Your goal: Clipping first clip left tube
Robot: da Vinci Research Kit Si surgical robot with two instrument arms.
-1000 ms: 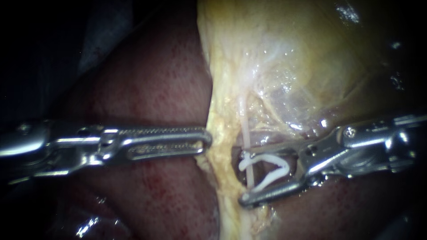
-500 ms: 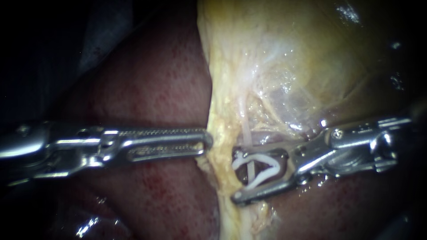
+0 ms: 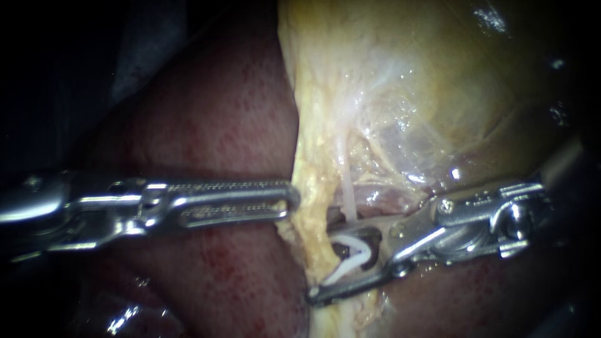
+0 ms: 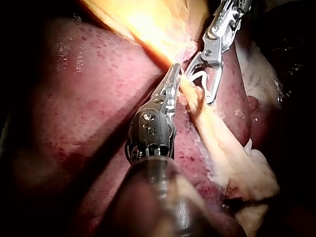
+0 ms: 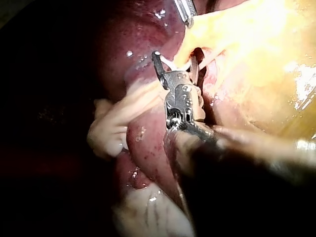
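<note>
- The left instrument [image 3: 293, 199] is held level, its shaft entering from the left across the dark red liver [image 3: 213, 125].
- Its jaws are seen lying almost together, with the edge of the yellowish tissue band [image 3: 310, 188] pinched at their tip; the same hold is shown in the left wrist view [image 4: 175, 75].
- The right instrument [image 3: 328, 260] is brought in from the right and angled down towards the band, below the gallbladder [image 3: 438, 81].
- Its jaws are set at a narrow angle, and a white clip [image 3: 350, 256] is held between them, touched by both.
- The clip is bent into a V, open towards the band.
- A pale tube [image 3: 346, 188] is seen running down from the gallbladder to the upper jaw, where it passes out of sight behind the jaw.
- In the right wrist view the clip [image 5: 171, 63] is seen at the jaw tips, against the band's edge.
</note>
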